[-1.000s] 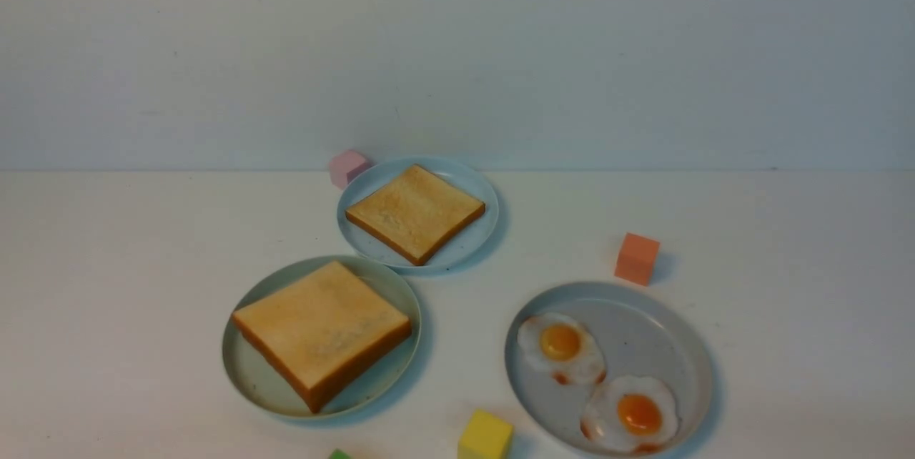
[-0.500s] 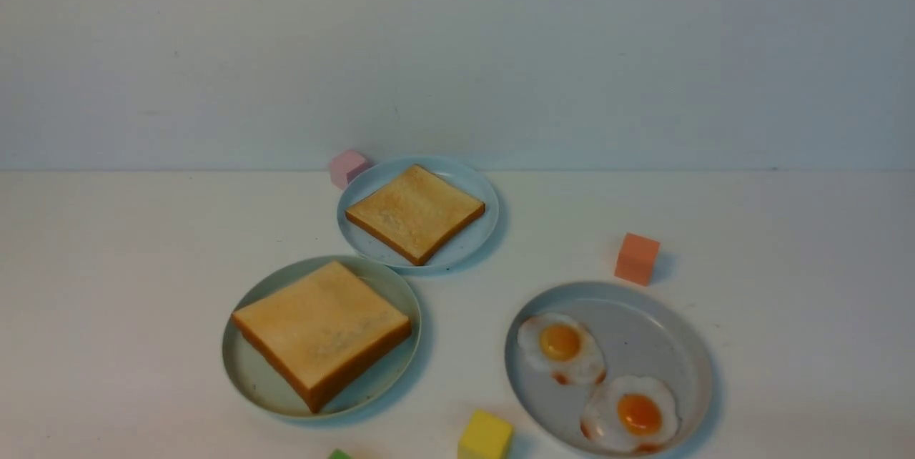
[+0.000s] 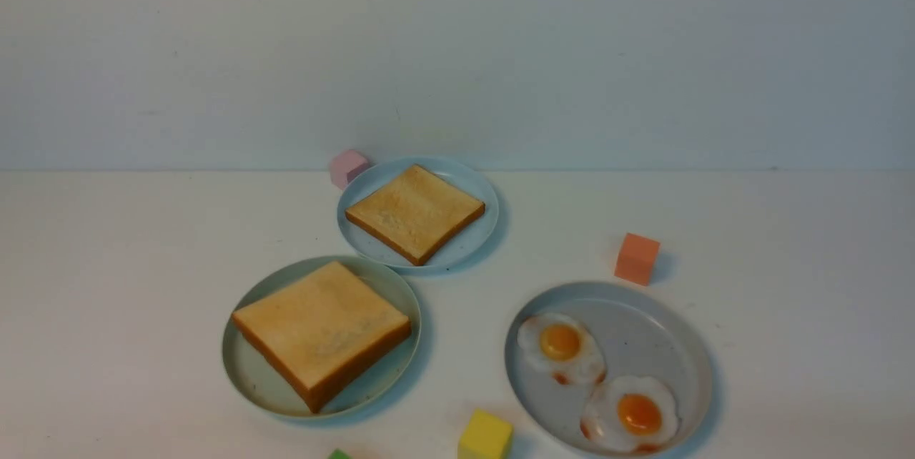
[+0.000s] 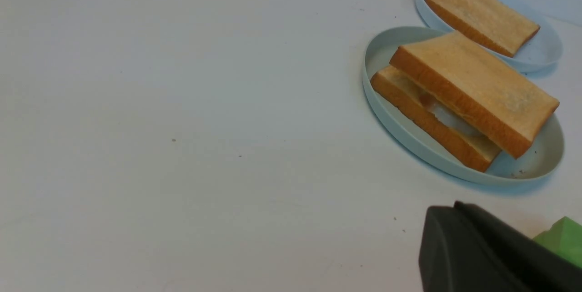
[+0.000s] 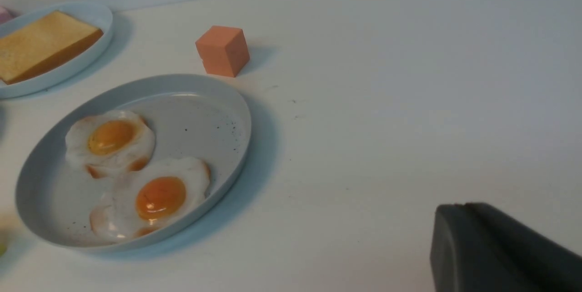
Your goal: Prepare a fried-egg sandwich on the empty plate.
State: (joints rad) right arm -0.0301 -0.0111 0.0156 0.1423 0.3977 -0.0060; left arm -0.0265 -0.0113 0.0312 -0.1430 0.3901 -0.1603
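Observation:
The fried-egg sandwich (image 3: 322, 330) lies on the mint-green plate (image 3: 250, 380) at the front left. In the left wrist view its top toast slice (image 4: 473, 87) sits skewed over the bottom slice (image 4: 427, 114), and egg white (image 4: 448, 117) shows between them. The plate's rim (image 4: 395, 123) curves around them. My left gripper (image 4: 454, 205) is shut and holds nothing, a short way from the plate. My right gripper (image 5: 464, 205) is also shut and holds nothing, over bare table to the right of the egg plate. Neither gripper appears in the front view.
A light-blue plate (image 3: 457, 252) behind holds one toast slice (image 3: 414, 212). The grey speckled plate (image 3: 686, 344) at the front right holds two fried eggs (image 3: 561, 348). Pink (image 3: 348, 167), orange (image 3: 636, 257), yellow (image 3: 486, 436) and green (image 4: 564, 237) cubes stand around.

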